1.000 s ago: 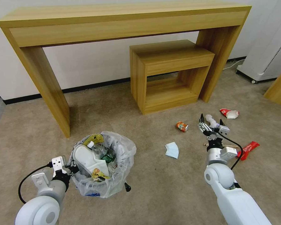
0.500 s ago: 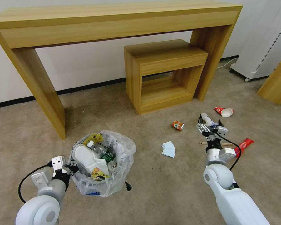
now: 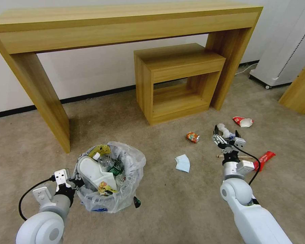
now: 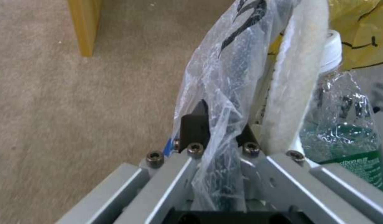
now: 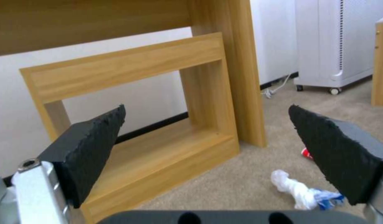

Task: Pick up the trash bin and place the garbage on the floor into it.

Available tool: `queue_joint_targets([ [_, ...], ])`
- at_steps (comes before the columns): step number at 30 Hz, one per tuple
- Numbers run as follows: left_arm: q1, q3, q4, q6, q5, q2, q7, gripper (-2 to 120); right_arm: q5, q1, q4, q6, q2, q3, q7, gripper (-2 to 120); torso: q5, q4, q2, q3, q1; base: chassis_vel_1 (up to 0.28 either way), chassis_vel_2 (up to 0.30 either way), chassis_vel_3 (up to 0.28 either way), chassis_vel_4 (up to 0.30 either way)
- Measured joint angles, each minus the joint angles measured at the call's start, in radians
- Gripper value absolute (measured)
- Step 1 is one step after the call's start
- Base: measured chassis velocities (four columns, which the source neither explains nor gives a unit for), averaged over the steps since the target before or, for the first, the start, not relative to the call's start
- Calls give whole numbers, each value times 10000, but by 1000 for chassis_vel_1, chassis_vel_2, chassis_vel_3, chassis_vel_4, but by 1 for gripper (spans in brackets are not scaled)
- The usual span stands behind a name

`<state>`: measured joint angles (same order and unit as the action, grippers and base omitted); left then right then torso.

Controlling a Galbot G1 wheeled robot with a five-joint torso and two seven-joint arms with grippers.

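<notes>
Roughly halfway: left claw [image 4: 218, 137] pinches the bagged rim of the trash bin [image 3: 109, 176], holding a white slipper [image 3: 91, 171], green-label bottle [image 3: 114, 167], yellow wrappers. Right claw [image 3: 226, 134] spread over crumpled paper [image 3: 223, 129] (probably next). Can [image 3: 192, 137], mask [image 3: 183, 163], red wrappers [image 3: 266, 158] still on the carpet.

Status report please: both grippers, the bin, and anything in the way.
Left gripper shut on trash bin rim. Right gripper open, empty, above crumpled white litter. Can, mask, red wrappers on carpet. Path clear.
</notes>
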<state>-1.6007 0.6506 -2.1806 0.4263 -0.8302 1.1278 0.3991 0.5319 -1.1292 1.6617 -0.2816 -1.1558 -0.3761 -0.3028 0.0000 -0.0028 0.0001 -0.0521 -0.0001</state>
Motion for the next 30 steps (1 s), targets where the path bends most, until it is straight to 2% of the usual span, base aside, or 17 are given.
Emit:
queue_joint_targets([
  [30,89,-76,146,-49,-25,6,-21,1,-114,236,-369,-129,-127,279,77,100,0,0,0,-1,1,-105,105,101,-107],
])
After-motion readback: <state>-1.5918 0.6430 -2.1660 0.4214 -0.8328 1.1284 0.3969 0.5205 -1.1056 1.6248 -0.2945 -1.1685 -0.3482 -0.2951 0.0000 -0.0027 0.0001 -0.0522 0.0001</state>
